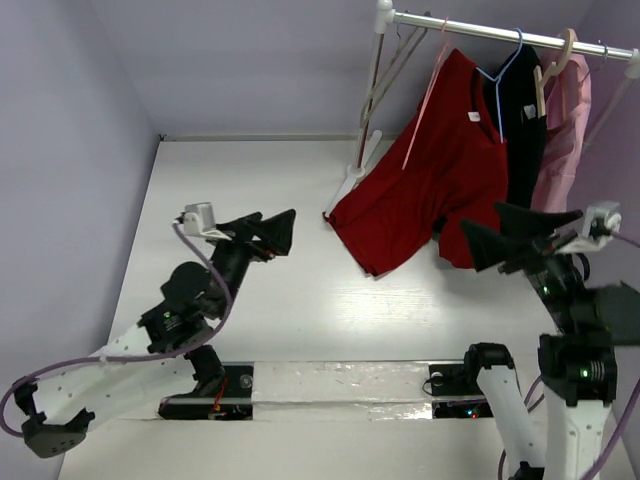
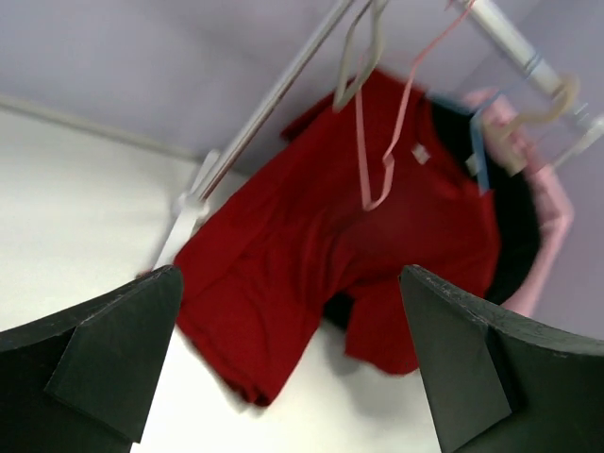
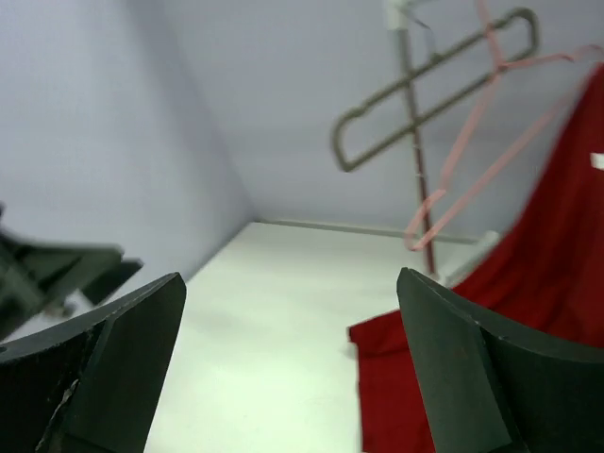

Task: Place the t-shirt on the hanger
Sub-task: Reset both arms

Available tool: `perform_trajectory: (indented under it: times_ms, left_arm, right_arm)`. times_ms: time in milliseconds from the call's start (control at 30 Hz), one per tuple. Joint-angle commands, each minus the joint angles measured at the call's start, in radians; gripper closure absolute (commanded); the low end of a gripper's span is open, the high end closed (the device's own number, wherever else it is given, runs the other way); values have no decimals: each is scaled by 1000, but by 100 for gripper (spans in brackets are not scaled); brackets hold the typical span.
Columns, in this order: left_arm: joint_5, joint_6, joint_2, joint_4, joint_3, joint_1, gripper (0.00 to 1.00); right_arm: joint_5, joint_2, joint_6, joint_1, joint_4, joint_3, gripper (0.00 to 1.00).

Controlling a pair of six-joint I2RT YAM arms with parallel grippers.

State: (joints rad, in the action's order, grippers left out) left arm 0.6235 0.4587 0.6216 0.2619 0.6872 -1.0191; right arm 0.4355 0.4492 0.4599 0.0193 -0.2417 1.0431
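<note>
The red t-shirt point(image 1: 430, 180) hangs below the rail, its lower edge bunched on the white table. Its white neck label point(image 1: 473, 117) shows. The light-blue hanger point(image 1: 508, 58) hooks on the rail and its wire runs into the shirt's neck; how it sits inside is hidden. My left gripper point(image 1: 277, 232) is open and empty, to the left of the shirt. My right gripper point(image 1: 505, 232) is open and empty, just right of the shirt's lower part. The left wrist view shows the shirt point(image 2: 302, 245) and blue hanger point(image 2: 479, 156) beyond my open gripper point(image 2: 291, 321). The right wrist view shows the shirt point(image 3: 538, 311) beyond my open gripper point(image 3: 293, 321).
The white rail point(image 1: 500, 33) on its stand carries a grey hanger point(image 1: 385, 70), a thin pink hanger point(image 1: 425, 90), a black garment point(image 1: 522, 130) and a pink garment point(image 1: 568, 110). Lilac walls close the table at the left and back. My left arm point(image 3: 57, 269) shows in the right wrist view.
</note>
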Motion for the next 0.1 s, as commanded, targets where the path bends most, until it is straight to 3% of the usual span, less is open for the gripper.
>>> perform_trajectory:
  times_ms: [0, 67]
  left_arm:
    - [30, -22, -75, -33, 75, 4, 1]
    - [65, -32, -91, -52, 107, 4, 1]
  right_arm:
    - [169, -96, 54, 4, -30, 3, 0]
    - [148, -150, 43, -9, -28, -31, 0]
